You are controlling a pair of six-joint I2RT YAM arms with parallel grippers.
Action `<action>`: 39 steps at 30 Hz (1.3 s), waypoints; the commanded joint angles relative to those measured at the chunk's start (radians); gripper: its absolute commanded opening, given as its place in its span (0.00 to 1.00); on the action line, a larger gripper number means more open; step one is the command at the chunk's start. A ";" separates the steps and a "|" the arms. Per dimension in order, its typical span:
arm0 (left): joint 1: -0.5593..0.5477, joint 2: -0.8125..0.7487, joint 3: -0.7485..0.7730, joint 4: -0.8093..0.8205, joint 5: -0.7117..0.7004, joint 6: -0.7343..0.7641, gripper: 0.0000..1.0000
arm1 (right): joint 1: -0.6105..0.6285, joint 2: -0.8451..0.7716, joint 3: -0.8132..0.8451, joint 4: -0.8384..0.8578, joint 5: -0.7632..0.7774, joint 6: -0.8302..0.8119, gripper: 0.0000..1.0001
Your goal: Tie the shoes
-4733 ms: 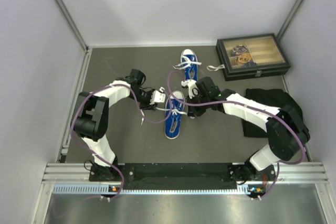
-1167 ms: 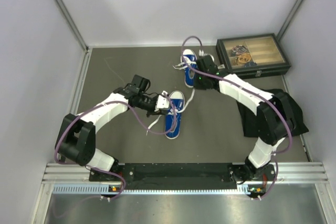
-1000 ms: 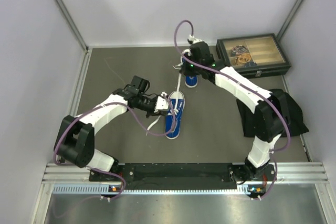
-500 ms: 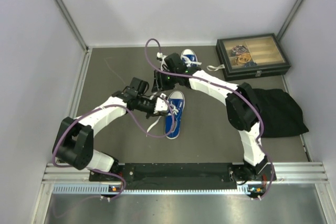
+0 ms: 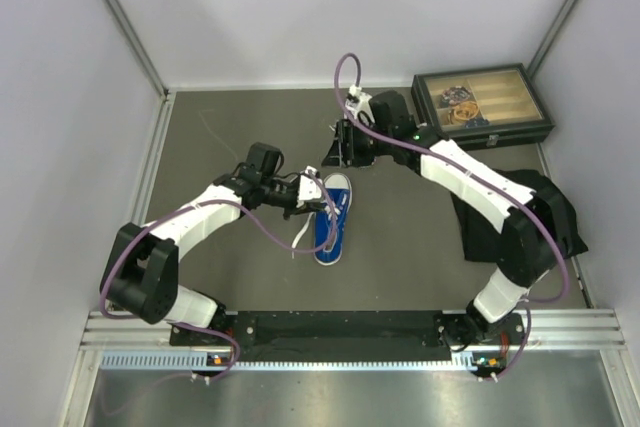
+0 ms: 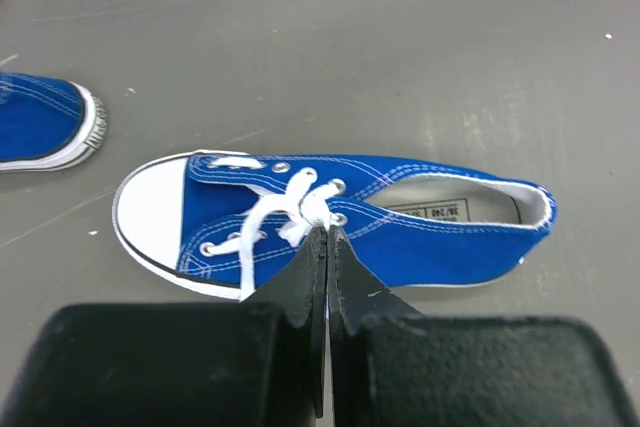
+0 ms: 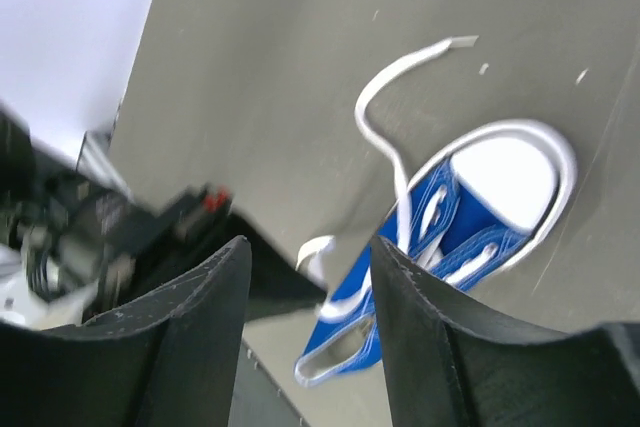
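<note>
Where the top view looks down, near shoe (image 5: 330,229) lies mid-table, left gripper (image 5: 318,195) at its laces, right gripper (image 5: 338,151) just beyond its toe.
Left wrist: jaws pinched tight on lace (image 6: 300,209); far shoe (image 6: 40,132) apart.
Right wrist: gripper parted, empty; near shoe beyond it.

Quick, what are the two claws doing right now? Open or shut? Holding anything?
Left claw: shut, pinching the white lace of the near blue shoe.
Right claw: open, holding nothing.
</note>
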 commanded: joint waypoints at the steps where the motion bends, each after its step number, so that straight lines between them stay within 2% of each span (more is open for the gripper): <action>1: 0.002 0.006 -0.012 0.109 0.024 -0.075 0.00 | 0.013 -0.040 -0.097 0.021 -0.062 -0.012 0.49; 6: 0.012 0.017 -0.010 0.123 0.009 -0.092 0.00 | 0.033 -0.040 -0.142 0.076 -0.084 0.056 0.47; 14: 0.032 0.029 -0.014 0.126 0.003 -0.098 0.00 | 0.082 0.011 -0.113 0.047 -0.066 0.060 0.43; 26: 0.052 0.051 -0.017 0.179 0.001 -0.139 0.00 | 0.082 0.032 -0.113 0.007 -0.041 0.073 0.42; 34: 0.063 0.051 -0.014 0.182 0.009 -0.139 0.00 | 0.082 0.050 -0.105 -0.026 -0.009 0.071 0.34; 39: 0.064 0.049 -0.017 0.181 0.035 -0.136 0.00 | 0.080 0.055 -0.120 0.006 -0.021 0.096 0.35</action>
